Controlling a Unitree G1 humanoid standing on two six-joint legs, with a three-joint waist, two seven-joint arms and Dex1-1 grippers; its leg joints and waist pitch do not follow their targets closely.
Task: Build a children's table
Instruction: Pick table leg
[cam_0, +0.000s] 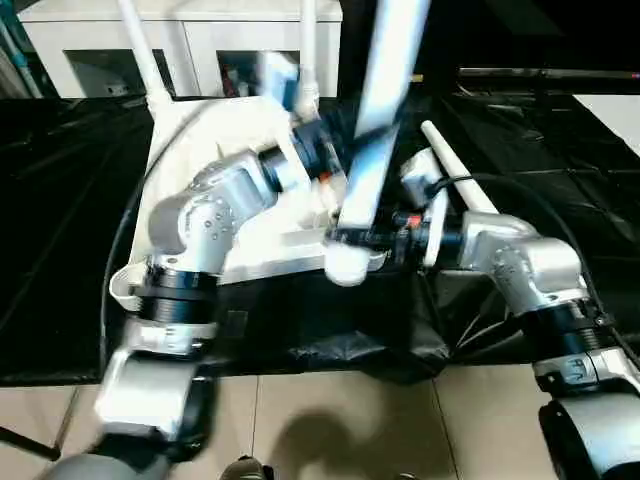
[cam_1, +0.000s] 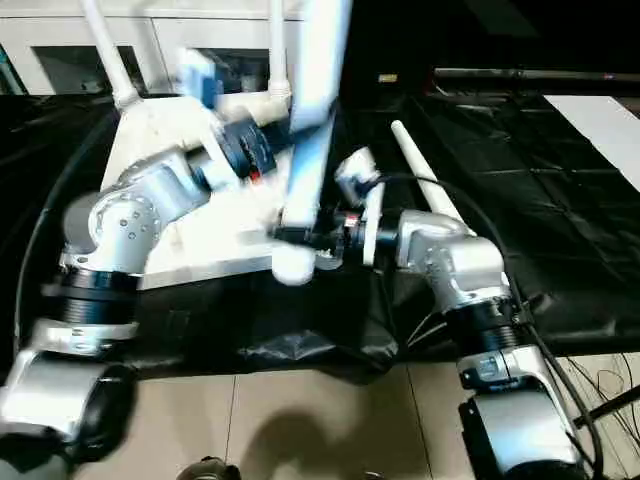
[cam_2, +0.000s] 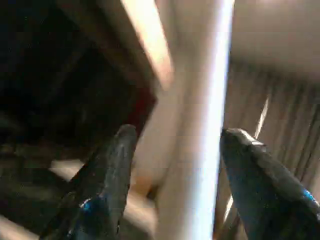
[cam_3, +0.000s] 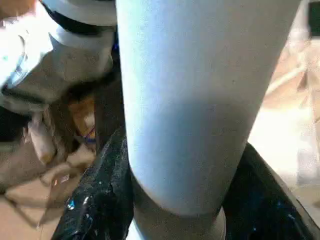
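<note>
The white table top (cam_0: 200, 130) lies upside down on a black sheet, with two white legs (cam_0: 140, 50) (cam_0: 307, 50) standing in its far corner sockets. A third leg (cam_0: 385, 90) stands nearly upright over the near right corner. My right gripper (cam_0: 350, 237) is shut on its thick lower end; in the right wrist view the leg (cam_3: 195, 100) sits tight between both fingers. My left gripper (cam_0: 335, 150) reaches the same leg higher up. In the left wrist view its fingers (cam_2: 120, 165) stand apart around the leg (cam_2: 200, 125), with a gap on one side. Another leg (cam_0: 455, 165) lies on the sheet to the right.
The black sheet (cam_0: 60, 250) covers the work table under the table top and stretches to both sides. A white cabinet with glass doors (cam_0: 200, 40) stands behind. Beige floor tiles (cam_0: 350, 420) show in front, near my body.
</note>
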